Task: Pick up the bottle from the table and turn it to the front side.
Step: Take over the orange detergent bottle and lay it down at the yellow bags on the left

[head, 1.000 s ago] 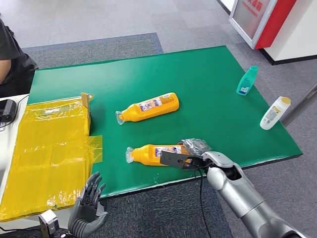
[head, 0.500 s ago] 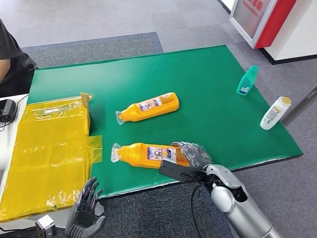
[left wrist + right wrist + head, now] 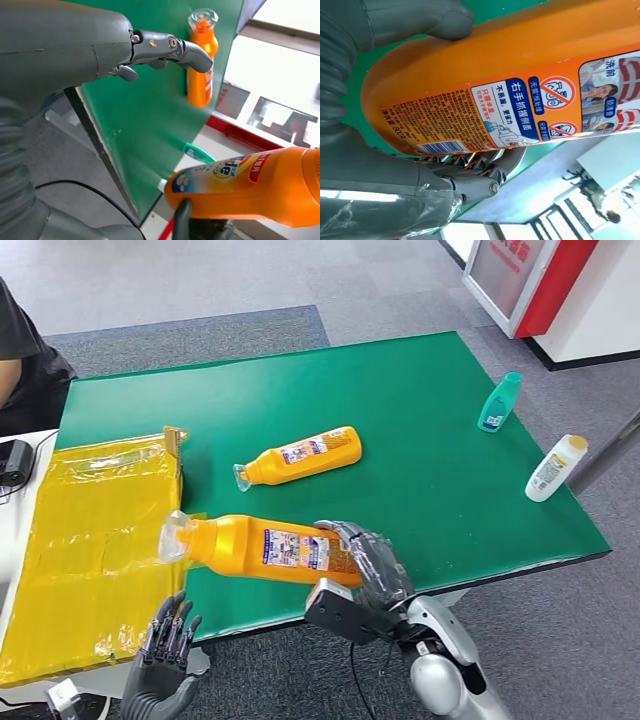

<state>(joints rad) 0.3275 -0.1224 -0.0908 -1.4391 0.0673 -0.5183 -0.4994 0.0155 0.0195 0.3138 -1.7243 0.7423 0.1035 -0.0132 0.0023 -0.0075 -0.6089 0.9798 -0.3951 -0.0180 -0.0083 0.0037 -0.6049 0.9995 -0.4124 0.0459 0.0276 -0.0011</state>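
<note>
Fingers (image 3: 486, 162) of the right hand (image 3: 366, 565) wrap the orange bottle's (image 3: 264, 548) base, hiding its bottom, while the left hand (image 3: 162, 665) hangs loose, fingers spread.

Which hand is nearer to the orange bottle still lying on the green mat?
Right. The right hand holds the other orange bottle just in front of the lying bottle. The left hand hangs off the green mat's near edge, farther away.

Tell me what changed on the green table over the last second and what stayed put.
The right hand, holding the near orange bottle by its base, lifted it off the green mat and carried it toward the robot's left; its cap now hangs over the yellow sheet. The left hand sank slightly. The far orange bottle, teal bottle and white bottle stayed put.
</note>
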